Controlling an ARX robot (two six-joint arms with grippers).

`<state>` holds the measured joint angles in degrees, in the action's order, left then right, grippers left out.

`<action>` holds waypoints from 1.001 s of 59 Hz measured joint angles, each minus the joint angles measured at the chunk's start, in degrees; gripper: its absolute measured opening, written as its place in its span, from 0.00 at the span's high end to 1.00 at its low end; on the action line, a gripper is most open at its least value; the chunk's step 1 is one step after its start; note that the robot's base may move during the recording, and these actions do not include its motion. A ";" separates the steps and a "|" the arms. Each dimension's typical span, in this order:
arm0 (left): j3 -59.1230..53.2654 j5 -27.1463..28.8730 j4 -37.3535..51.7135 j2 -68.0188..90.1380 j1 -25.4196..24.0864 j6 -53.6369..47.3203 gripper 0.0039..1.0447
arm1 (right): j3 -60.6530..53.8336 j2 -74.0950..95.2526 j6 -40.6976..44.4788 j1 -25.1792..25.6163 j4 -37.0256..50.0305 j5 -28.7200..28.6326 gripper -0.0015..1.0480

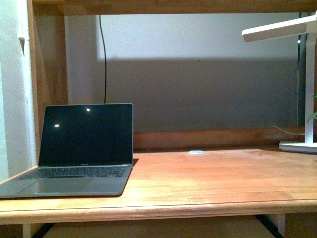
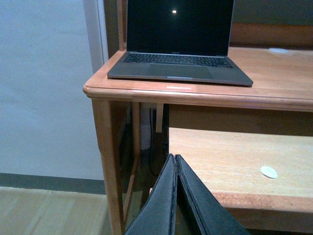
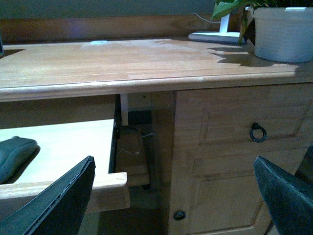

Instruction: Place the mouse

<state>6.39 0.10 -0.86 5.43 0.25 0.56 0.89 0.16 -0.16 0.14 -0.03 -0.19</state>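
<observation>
On the pull-out tray under the surface, the mouse lies flat, dark grey and domed, partly cut off by the edge of the right wrist view. The right fingers stand wide apart with nothing between them, low in front of the tray's front lip. The one nearer the mouse is close to it but apart from it. The left fingers are pressed together and empty. They hang below the surface's left front corner and point at the tray. A small white disc lies on the tray's bare wood, well apart from those fingers.

Up on the surface, the laptop stands open at the left end, its screen dark. A second disc lies near the back edge, about midway along. A white lamp stands at the right end, its head reaching out over the wood. A black cable hangs down the wall behind the laptop. The right wrist view also shows a white pot with a green plant, near the lamp's base. Beneath the pot is a drawer with a dark ring pull
</observation>
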 joint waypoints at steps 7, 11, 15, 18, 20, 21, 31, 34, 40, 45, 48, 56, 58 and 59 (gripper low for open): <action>-1.14 -0.11 0.04 -0.87 0.00 0.00 0.98 | 0.00 0.00 0.00 0.00 0.00 0.00 0.07; -1.77 -0.09 0.11 -1.31 0.00 0.00 0.98 | 0.00 0.00 0.00 0.00 0.00 0.00 0.07; -2.25 -0.09 0.13 -1.70 0.00 0.00 0.98 | 0.00 0.00 0.02 0.00 0.00 0.00 0.07; -2.54 -0.09 0.15 -1.95 0.00 0.00 0.98 | 0.37 0.83 -0.70 0.28 -1.53 -1.62 0.07; -2.82 -0.07 0.15 -2.12 0.00 0.00 0.98 | 1.86 3.50 -2.75 0.20 -4.85 -5.33 0.07; -2.93 -0.11 0.17 -2.23 0.00 0.00 0.98 | 2.73 6.60 -3.54 -0.55 -4.94 -5.92 0.07; -4.11 -0.07 0.57 -3.56 0.00 0.00 0.98 | 7.85 24.15 -5.60 -8.76 5.68 -1.44 0.07; -5.31 -0.13 0.61 -4.70 0.00 -0.02 0.98 | 9.53 29.03 -6.16 -11.26 9.27 0.35 0.07; -5.75 -0.09 0.61 -5.01 0.00 -0.02 0.98 | 12.87 39.47 -6.58 -16.39 16.06 5.09 0.07; -5.75 -0.09 0.63 -5.09 0.00 -0.02 0.98 | 15.50 47.58 -6.62 -20.04 21.92 9.42 0.07; -5.75 -0.09 0.63 -5.09 0.00 -0.02 0.98 | 17.75 53.20 -6.82 -22.21 24.94 11.76 0.07; -5.75 -0.11 0.63 -5.11 0.00 -0.02 0.98 | 22.53 64.35 -7.43 -26.03 27.91 14.51 0.07; -5.75 -0.09 0.63 -5.11 0.00 0.00 0.94 | 23.65 66.34 -7.41 -26.88 28.35 15.06 0.07; -5.75 -0.09 0.63 -5.11 0.00 0.00 0.90 | 24.35 67.60 -7.34 -27.45 28.70 15.50 0.07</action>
<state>0.64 0.01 -0.23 0.32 0.25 0.56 25.23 67.77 -7.51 -27.31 28.67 15.31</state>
